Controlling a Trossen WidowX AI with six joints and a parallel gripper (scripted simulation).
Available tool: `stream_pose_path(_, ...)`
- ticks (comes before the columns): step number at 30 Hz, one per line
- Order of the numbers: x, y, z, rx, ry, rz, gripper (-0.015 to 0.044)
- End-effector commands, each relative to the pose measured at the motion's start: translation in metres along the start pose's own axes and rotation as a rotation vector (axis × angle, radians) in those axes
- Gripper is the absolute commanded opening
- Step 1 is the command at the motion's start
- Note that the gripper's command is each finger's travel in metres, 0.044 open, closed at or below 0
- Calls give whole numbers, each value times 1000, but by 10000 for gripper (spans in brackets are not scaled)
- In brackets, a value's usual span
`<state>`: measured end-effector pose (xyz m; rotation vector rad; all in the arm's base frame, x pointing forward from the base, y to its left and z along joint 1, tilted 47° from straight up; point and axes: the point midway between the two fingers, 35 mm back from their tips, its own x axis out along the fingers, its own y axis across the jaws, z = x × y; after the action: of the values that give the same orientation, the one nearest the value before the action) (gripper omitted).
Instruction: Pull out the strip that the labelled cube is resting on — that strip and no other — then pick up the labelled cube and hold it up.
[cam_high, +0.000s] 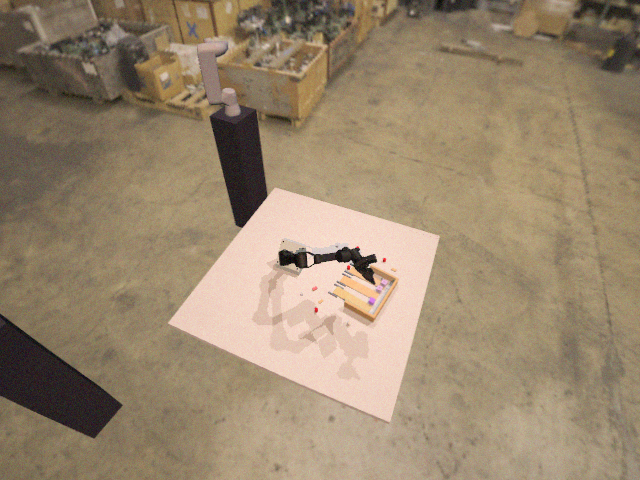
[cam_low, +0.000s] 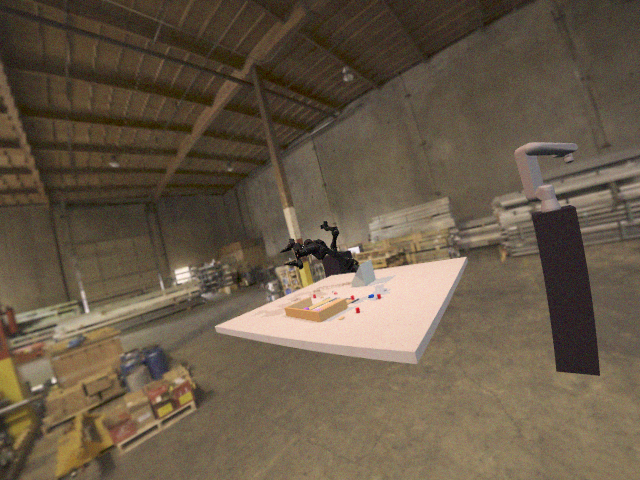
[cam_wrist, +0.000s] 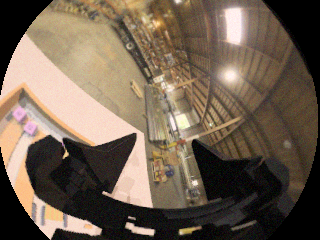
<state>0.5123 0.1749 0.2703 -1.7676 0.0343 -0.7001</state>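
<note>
A shallow orange tray (cam_high: 385, 301) (cam_low: 305, 314) (cam_wrist: 23, 89) holds light orange strips, among them a near strip (cam_high: 351, 298) and a middle strip (cam_high: 357, 285), with dark prongs at their ends. A purple cube (cam_high: 371, 300) is at the near strip's far end. Two pinkish-purple cubes, one (cam_high: 384, 282) (cam_wrist: 19, 114) and another (cam_high: 378, 289) (cam_wrist: 30, 128), are close together near the far wall. No label is readable, so I cannot tell which cube is labelled. My gripper (cam_high: 374, 270) (cam_low: 285, 257) (cam_wrist: 164, 139) is open and empty, raised above the tray and tilted away from it.
Small red pieces lie around the tray, one (cam_high: 384, 259) beyond it and one (cam_high: 316, 310) on the near side. A blue piece (cam_low: 371, 296) and a pale wedge-shaped block (cam_low: 363, 274) are on the white table (cam_high: 361, 217) (cam_low: 392, 330). A dark pedestal (cam_high: 240, 165) stands by a table corner.
</note>
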Motion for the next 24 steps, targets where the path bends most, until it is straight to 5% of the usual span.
stream_pose_path(1,-1,0,1,8,-6,7,400)
stream_pose_path(10,-85,29,18,385,-177,401,400)
stream_pose_path(24,-186,70,-30,627,-71,750,400)
